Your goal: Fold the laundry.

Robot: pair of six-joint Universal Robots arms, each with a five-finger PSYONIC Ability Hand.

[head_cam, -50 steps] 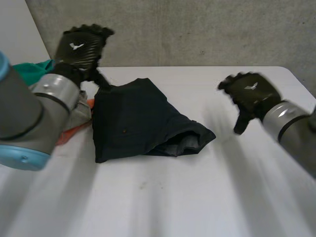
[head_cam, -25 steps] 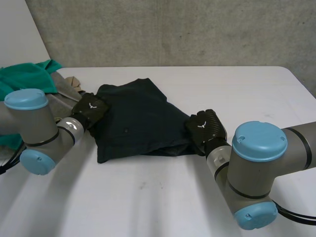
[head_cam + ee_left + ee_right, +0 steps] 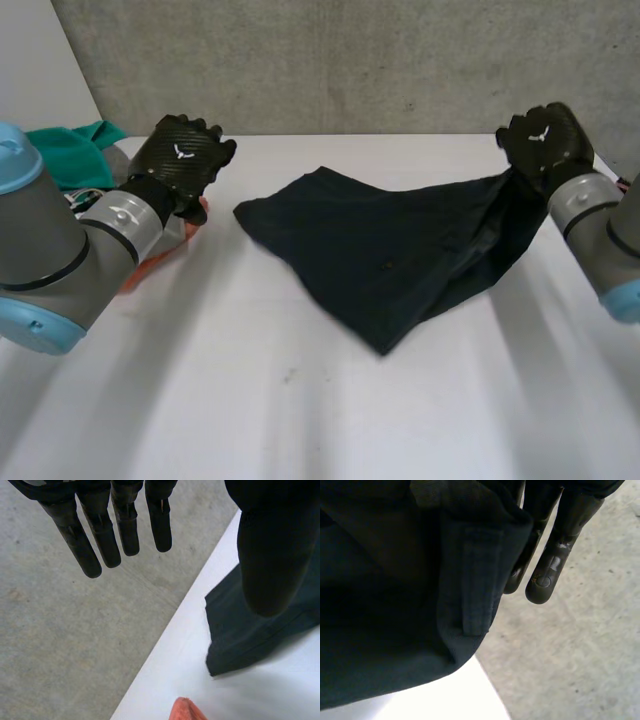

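A dark navy garment (image 3: 390, 250) lies stretched across the middle of the white table (image 3: 300, 410). Its right end rises off the table into my right hand (image 3: 545, 140), which is shut on that edge at the far right. In the right wrist view the cloth (image 3: 395, 605) is bunched under the palm, with the fingers (image 3: 545, 575) showing past it. My left hand (image 3: 180, 160) hovers above the table's left side, apart from the garment's left corner (image 3: 240, 640). Its fingers (image 3: 105, 540) hang straight and hold nothing.
A pile of other laundry sits at the far left: a teal cloth (image 3: 70, 150) and an orange piece (image 3: 145, 270), whose tip (image 3: 185, 710) shows below my left hand. A concrete wall (image 3: 350, 60) runs behind the table's far edge.
My right hand closed on the garment's right end and pulled it up and to the right, stretching the bundle out. My left hand left the garment's left side and rose toward the laundry pile.
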